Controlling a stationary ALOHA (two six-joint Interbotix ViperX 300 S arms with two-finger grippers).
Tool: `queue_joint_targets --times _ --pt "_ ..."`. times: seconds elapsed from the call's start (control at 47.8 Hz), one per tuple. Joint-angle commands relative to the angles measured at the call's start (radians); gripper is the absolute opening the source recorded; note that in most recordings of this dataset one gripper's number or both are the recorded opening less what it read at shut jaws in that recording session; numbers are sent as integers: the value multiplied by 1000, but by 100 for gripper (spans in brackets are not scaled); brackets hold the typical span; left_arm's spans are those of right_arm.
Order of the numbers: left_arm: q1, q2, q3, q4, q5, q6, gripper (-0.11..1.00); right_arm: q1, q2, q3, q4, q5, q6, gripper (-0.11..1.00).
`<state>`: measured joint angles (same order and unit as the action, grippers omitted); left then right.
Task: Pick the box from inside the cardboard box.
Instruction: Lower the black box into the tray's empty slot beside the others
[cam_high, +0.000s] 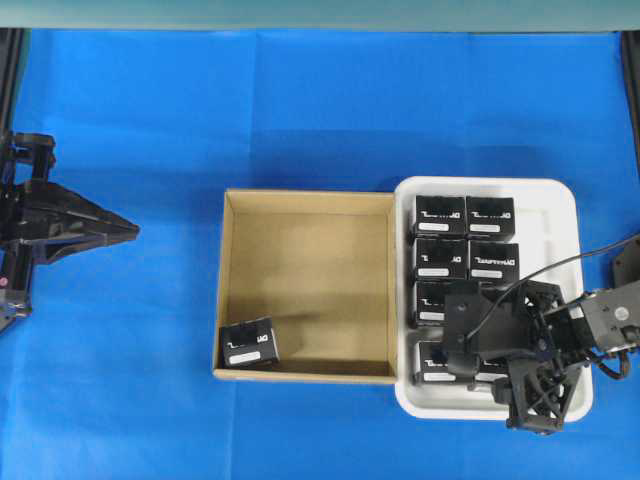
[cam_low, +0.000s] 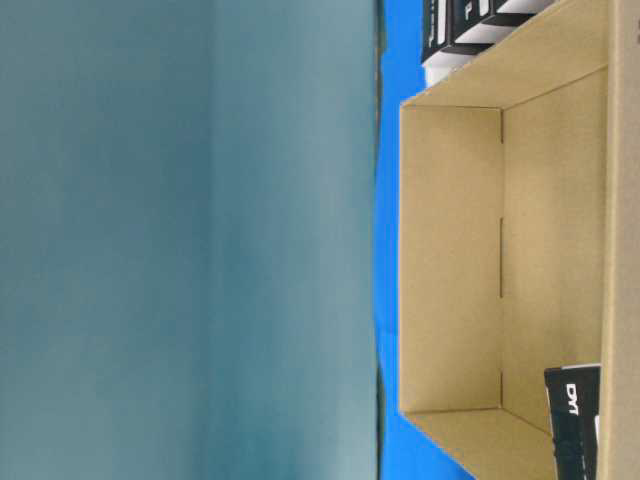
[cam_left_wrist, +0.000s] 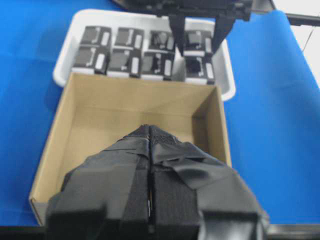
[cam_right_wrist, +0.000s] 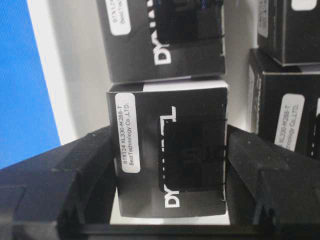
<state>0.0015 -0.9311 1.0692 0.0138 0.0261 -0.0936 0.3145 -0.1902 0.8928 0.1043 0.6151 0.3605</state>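
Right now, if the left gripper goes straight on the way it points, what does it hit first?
Probably the near wall of the cardboard box. The left gripper, shut, points right toward it across bare blue cloth. Height is unclear, so it might pass over the rim.

Small black box (cam_high: 249, 343) upright in open brown cardboard box's (cam_high: 305, 205) near-left corner.

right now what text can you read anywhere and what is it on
"BTX124 XL330-M288-T" over "BestTechnology Co.,LTD.": white label strip on the carton between the right gripper's fingers.
"XL330-M288-T": label on the carton to its right, partly cut off.
Large white "DY…" lettering on that held carton: partly hidden, not fully readable.
Cartons in the tray and cardboard box: too small to read in the overhead view.
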Motion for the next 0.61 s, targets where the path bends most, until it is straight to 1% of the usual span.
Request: queue_joint_targets --times 0.0,0.125,0.439,0.46,0.481,0.544,0.586 --pt "2 5 -15 2 -5 -2 -7 -9 5 -5 -2 -8 5 61" --pt "2 3 -15 2 -5 -8 -7 -25 5 -5 -2 -8 2 61" --pt "-2 2 -15 2 -5 -21 -7 -25 6 -9 3 -18 -5 62" --pt "-2 2 -15 2 -5 -21 -7 -25 6 -9 5 -21 -3 63" --pt "-2 2 -15 2 -5 -21 -7 -25 6 -11 5 -23 -2 67" --pt "-2 2 -15 2 -5 -23 -7 -25 8 -12 5 -26 0 83" --pt "-3 2 -15 2 -5 -21 -7 -25 8 -12 3 -26 0 91"
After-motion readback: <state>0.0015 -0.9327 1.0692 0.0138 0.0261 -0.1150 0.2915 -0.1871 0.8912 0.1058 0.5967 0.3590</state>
